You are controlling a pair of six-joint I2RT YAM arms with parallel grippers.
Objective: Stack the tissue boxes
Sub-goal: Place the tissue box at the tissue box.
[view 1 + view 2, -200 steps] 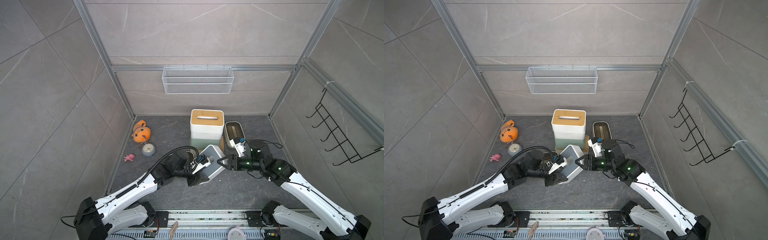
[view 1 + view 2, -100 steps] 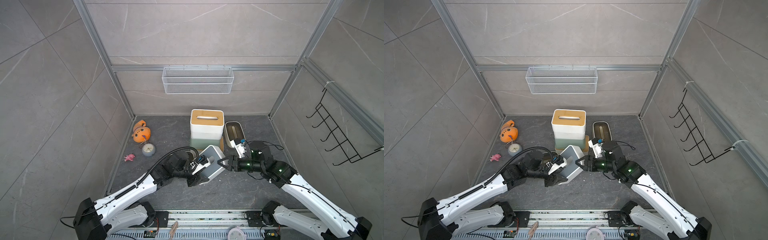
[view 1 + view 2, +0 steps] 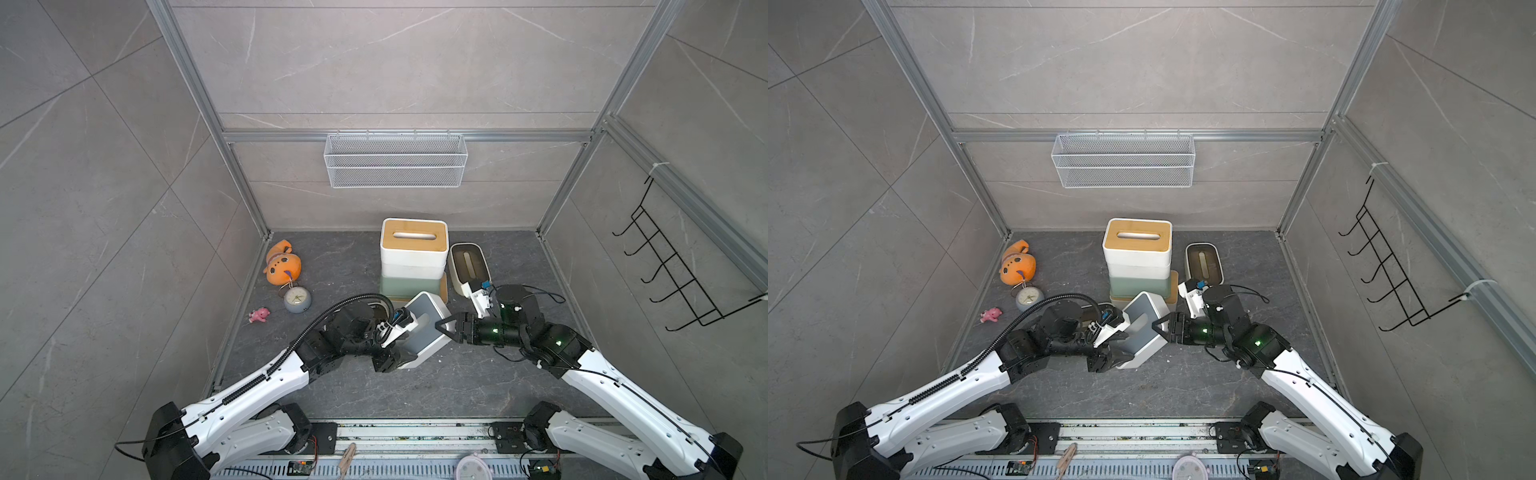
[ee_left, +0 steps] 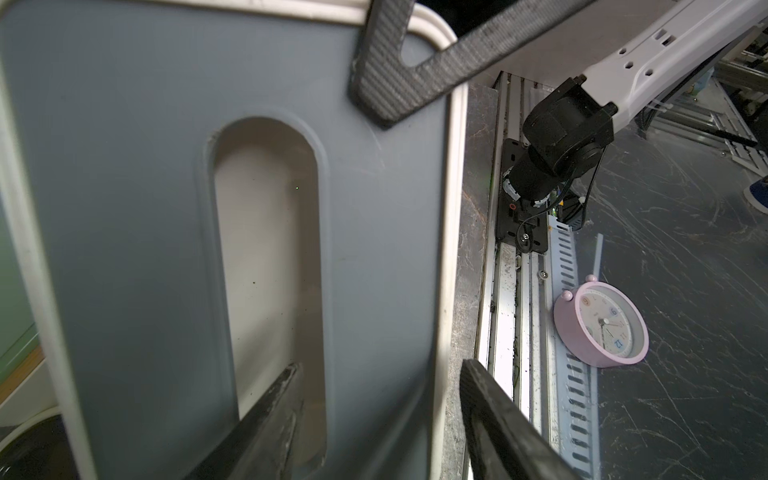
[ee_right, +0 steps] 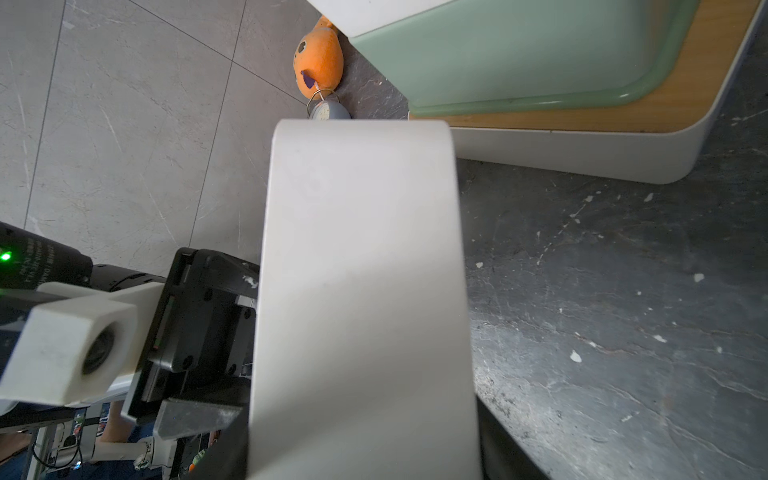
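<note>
grey-lidded tissue box (image 3: 424, 332) tilted, mid-tabletop (image 3: 415, 395), just in front of the stack (image 3: 413, 253) toward the back edge. right claw (image 3: 444, 330) clamps its end. left claw (image 4: 376, 374) straddles the lid rim, one finger (image 4: 266, 424) in the slot; can't tell if it's gripping.

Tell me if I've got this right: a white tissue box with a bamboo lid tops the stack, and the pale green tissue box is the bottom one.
Not quite. The top white tissue box does have a bamboo lid, but the pale green tissue box is not the bottom one. It rests on a lower white tissue box with its own bamboo lid, as the right wrist view shows.
</note>
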